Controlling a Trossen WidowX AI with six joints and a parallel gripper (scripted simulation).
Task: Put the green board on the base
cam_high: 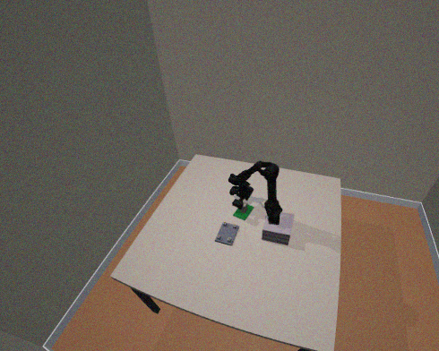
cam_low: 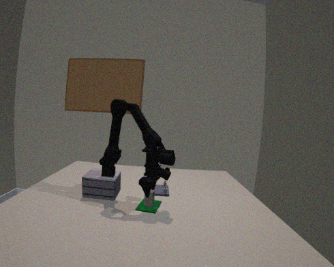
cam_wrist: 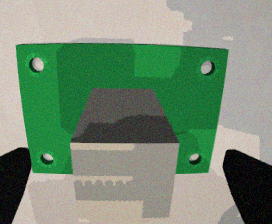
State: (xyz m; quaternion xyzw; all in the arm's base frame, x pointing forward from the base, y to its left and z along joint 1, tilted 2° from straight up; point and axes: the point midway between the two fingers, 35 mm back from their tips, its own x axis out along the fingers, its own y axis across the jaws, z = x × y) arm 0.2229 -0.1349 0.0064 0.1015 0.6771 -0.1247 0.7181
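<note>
The green board (cam_high: 242, 216) (cam_low: 155, 208) (cam_wrist: 42, 110) lies flat on the table, handle side up. All four corner holes show in the wrist view. Its grey square handle (cam_low: 148, 201) (cam_wrist: 124, 170) stands upright. My gripper (cam_high: 241, 207) (cam_low: 149, 193) (cam_wrist: 128, 159) is open and points down over the board, with one finger on each side of the handle and nothing gripped. In the wrist view both fingertips are clear of the handle's sides. The grey base (cam_high: 228, 234) (cam_low: 161, 191) lies apart from the board; its four posts show in the top view, the pins too small to make out.
The arm's box-shaped stand (cam_high: 277, 234) (cam_low: 99, 186) is on the other side of the board from the open table edge, close to the base and board. The arm arches over from it. Shadows of the arm fall across the board and table.
</note>
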